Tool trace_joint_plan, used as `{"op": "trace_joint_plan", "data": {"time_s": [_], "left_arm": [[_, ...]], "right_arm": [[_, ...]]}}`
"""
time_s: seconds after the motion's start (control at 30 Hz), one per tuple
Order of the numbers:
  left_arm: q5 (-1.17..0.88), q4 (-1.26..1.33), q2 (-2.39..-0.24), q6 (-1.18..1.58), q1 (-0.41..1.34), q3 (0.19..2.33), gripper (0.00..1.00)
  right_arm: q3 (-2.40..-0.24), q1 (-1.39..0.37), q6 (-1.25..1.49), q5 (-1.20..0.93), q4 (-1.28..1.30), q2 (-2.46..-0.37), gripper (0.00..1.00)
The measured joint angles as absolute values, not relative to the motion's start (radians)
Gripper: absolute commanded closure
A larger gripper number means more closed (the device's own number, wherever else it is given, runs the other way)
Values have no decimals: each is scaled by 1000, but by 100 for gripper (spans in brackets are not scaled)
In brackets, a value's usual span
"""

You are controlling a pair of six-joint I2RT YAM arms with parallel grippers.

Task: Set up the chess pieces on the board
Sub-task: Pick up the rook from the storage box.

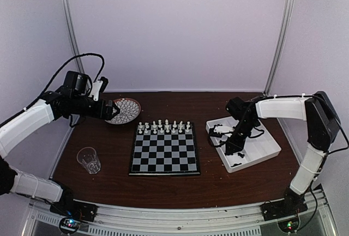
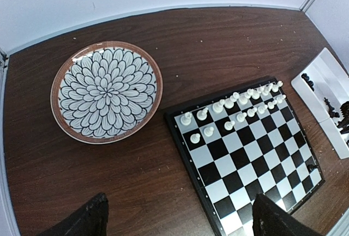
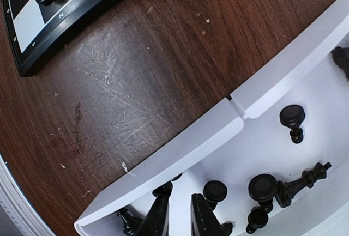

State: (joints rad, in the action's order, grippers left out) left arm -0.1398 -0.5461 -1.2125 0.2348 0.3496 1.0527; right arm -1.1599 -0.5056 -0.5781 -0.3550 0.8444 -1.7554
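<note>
The worktop [image 3: 125, 100] is dark wood grain, scuffed and scratched. The tray [image 3: 180, 159] looks smooth white plastic, the board [image 2: 245, 159] glossy, the plate [image 2: 106, 91] glazed, the cup [image 1: 89, 159] clear.

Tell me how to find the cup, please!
Find the checkered board in the middle of the brown table. Look left of its near corner: the cup stands alone on the wood. It is see-through and upright, unlike the flat flowery plate farther back.
</note>
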Motion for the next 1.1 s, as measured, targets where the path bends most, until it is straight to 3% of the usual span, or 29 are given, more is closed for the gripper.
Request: {"op": "trace_joint_plan", "data": {"time_s": [1.1], "left_arm": [[-154,-546,-1217,233,350,1053,9]], "right_arm": [[-1166,-511,-937,-404,916,-1752,78]]}}
